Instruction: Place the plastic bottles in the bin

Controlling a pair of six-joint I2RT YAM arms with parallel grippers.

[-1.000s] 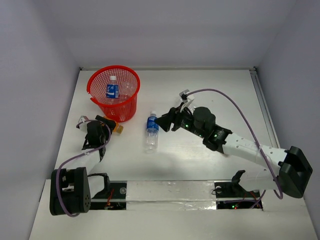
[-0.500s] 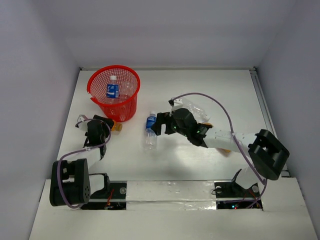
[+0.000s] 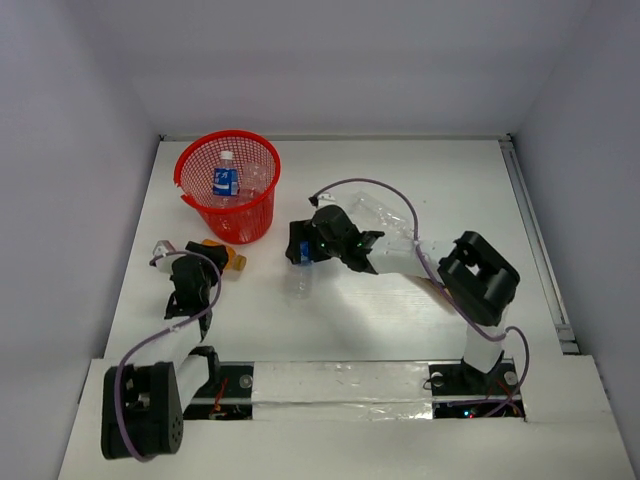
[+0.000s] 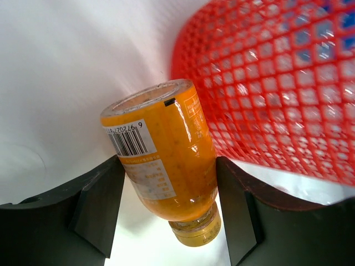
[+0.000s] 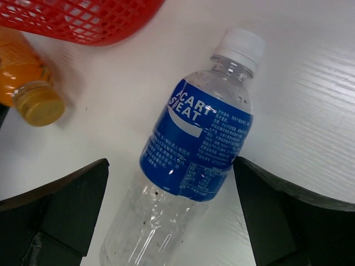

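The red mesh bin (image 3: 262, 215) stands at the back left with a blue-labelled bottle (image 3: 225, 181) inside. An orange bottle (image 3: 222, 253) lies on the table beside it. My left gripper (image 3: 205, 259) has a finger against each side of it (image 4: 161, 166), with the cap towards the camera. A clear blue-labelled bottle with a white cap (image 5: 194, 149) lies on the table between the open fingers of my right gripper (image 3: 303, 255), with a gap on the left side only. Its clear body shows in the top view (image 3: 300, 285). A plain clear bottle (image 3: 385, 214) lies behind the right arm.
The bin's lattice wall fills the right of the left wrist view (image 4: 277, 83) and the top left of the right wrist view (image 5: 83, 19). The orange bottle's cap (image 5: 36, 103) lies left of the right gripper. Walls enclose the white table (image 3: 420, 330).
My right arm has lowered its open gripper to the blue-labelled bottle. My left gripper has closed in a little, and more of the orange bottle shows.
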